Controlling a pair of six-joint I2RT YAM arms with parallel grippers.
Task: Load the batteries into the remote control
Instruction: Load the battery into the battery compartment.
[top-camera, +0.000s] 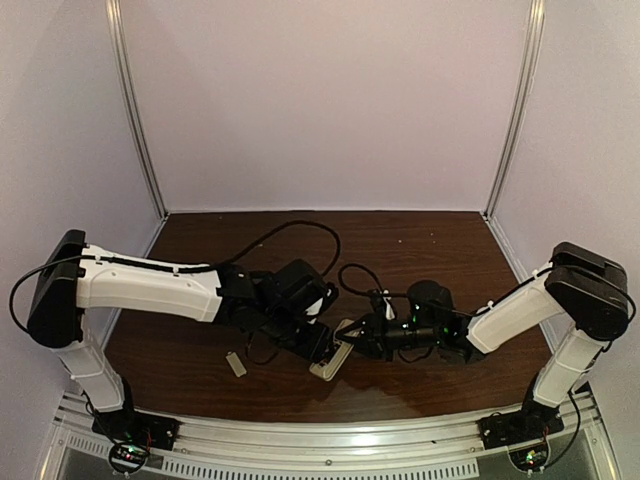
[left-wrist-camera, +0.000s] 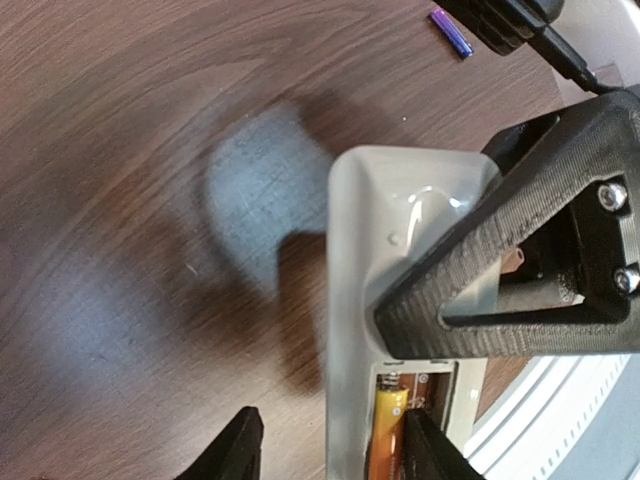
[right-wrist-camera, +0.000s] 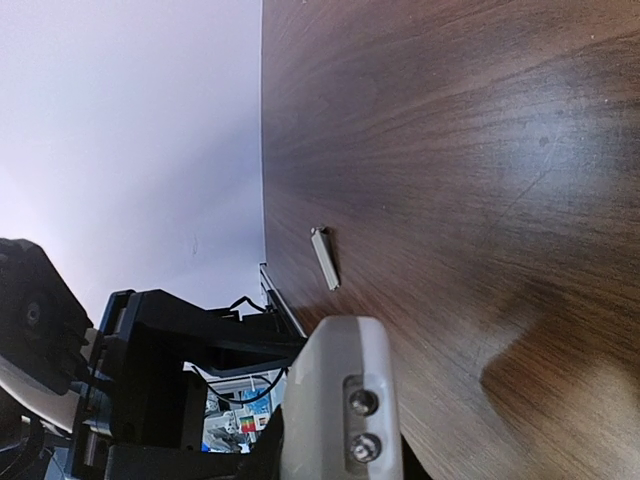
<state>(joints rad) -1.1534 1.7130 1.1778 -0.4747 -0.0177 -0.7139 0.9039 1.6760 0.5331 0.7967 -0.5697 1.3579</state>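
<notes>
Remote (top-camera: 328, 364) sits at the front middle of the bench (top-camera: 420, 240), between the two arms, beige-grey back facing up; cannot tell whether it lies flat or is tipped off the wood

Left wrist view: battery bay is uncovered at the near end of the remote, and one orange battery (left-wrist-camera: 388, 430) is lying in it, lengthwise

Left arm (top-camera: 150, 285) reaches in from the left. Left jaws are about half open and hold nothing: one fingertip (left-wrist-camera: 240, 452) is over bare wood off the remote's side, and the other fingertip is at the bay, just beside the battery

Right arm (top-camera: 510, 315) reaches in from the right. One black ribbed finger (left-wrist-camera: 450, 270) of the right jaws lies across the remote's back, near the bay. The second finger is hidden, but these jaws most likely grip the remote and stand only a little open

Small flat grey cover (top-camera: 236, 364) lies on the bench to the left of the remote, well apart from it, under the left arm

Small purple stick (left-wrist-camera: 452, 33) lies on the wood beyond the remote; too small to identify
</notes>
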